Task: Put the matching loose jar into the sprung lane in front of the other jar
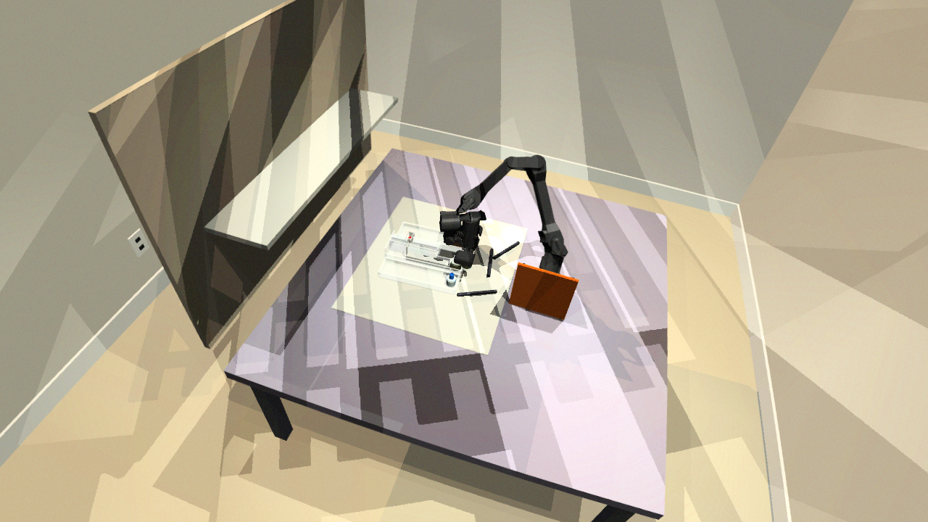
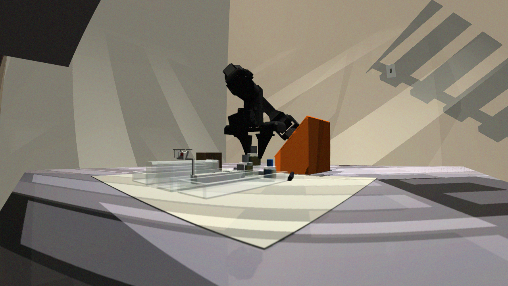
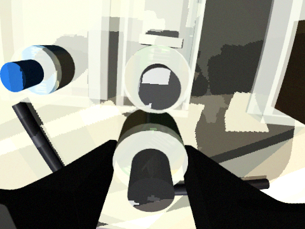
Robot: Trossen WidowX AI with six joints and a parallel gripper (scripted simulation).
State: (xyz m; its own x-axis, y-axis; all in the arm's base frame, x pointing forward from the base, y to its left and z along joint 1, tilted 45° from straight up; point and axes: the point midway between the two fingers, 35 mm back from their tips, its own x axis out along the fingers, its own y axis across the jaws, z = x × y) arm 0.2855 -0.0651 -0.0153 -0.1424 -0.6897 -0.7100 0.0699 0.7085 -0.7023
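My gripper (image 3: 150, 149) is shut on a clear jar with a grey cap (image 3: 150, 161), fingers on its two sides. It holds the jar low at the front end of the clear pusher lanes (image 1: 421, 253). A matching grey-capped jar (image 3: 157, 79) stands just beyond it in a lane, very close to the held jar; I cannot tell whether they touch. A blue-capped jar (image 3: 35, 73) stands in the lane to the left. In the side view the gripper (image 2: 254, 151) points down over the held jar (image 2: 254, 158), next to the blue-capped jar (image 2: 270, 167).
An orange wedge block (image 1: 544, 290) stands close to the right of the gripper, by the arm's base. Three black rods lie on the mat near the lane fronts (image 1: 476, 293). A brown box (image 2: 208, 158) sits behind the lanes. A wall panel with a shelf (image 1: 298, 168) stands beyond the table.
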